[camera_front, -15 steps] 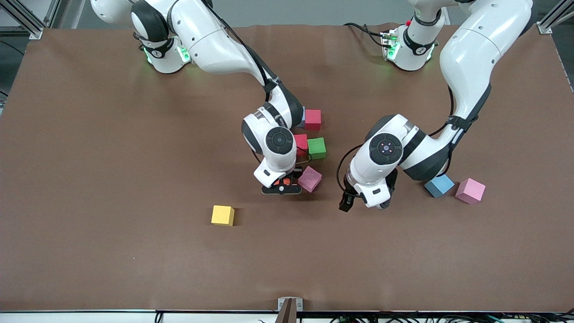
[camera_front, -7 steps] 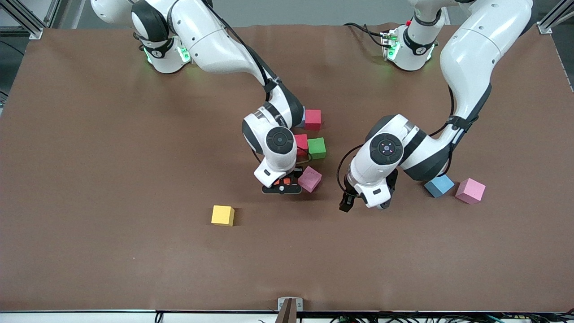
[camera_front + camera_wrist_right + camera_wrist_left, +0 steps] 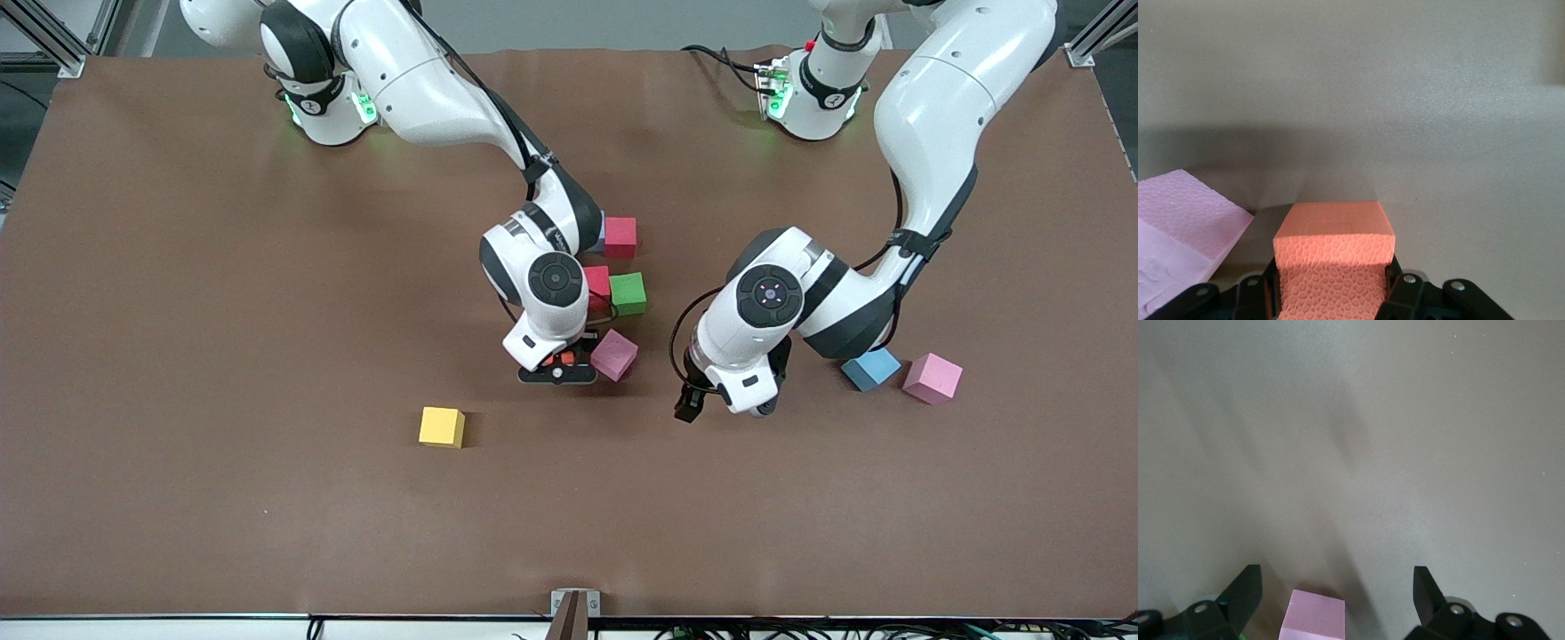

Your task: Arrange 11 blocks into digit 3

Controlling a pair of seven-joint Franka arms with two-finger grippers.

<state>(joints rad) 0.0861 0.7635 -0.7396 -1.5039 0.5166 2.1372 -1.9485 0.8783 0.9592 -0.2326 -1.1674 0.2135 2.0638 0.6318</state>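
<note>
Right gripper (image 3: pixel 558 363) fingers clamped on orange block (image 3: pixel 1334 257), low over desk (image 3: pixel 222 356) beside purple block (image 3: pixel 614 354). Foam: light, squashy, so grip flat sides, gently. Left gripper (image 3: pixel 720 402) waits, fingers wide, empty.

Your brown table (image 3: pixel 222 311) carries a yellow block (image 3: pixel 442 426) lower centre, red (image 3: pixel 621 236), green (image 3: pixel 628 292), purple (image 3: pixel 614 354) mid-frame, blue (image 3: pixel 870 368) and pink (image 3: pixel 932 378) right.
</note>
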